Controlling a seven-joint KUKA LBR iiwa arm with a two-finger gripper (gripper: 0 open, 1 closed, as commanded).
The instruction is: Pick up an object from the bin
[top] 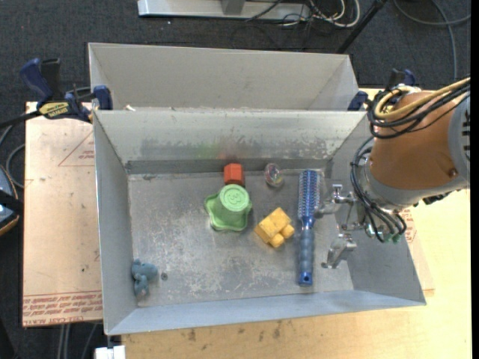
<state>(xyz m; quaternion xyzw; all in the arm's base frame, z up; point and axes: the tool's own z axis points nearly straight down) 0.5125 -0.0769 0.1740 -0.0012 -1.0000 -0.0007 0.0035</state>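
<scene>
- Camera view, lowest in the frame: a small grey-blue lumpy figure (142, 276) lies alone in the lower-left corner of the grey metal bin (224, 275).
- Right of centre lies a blue plastic hairbrush (307, 223). Its long axis runs up and down the frame, with the handle end toward the lower edge and the bristled head toward the upper edge.
- Just right of the brush, over the sloping right wall, sits the gripper (338, 226). Its two metal fingers (335, 256) stand apart, one higher and one lower in the frame. I cannot tell whether the upper one touches the brush head.
- Left of the brush is a yellow plastic block (274, 227), near it but apart.
- Further left stands a green round plastic cup (229, 209).
- Above these are an orange-red small block (234, 173), just beside the cup's top, and a small clear rounded bead (272, 174).
</scene>
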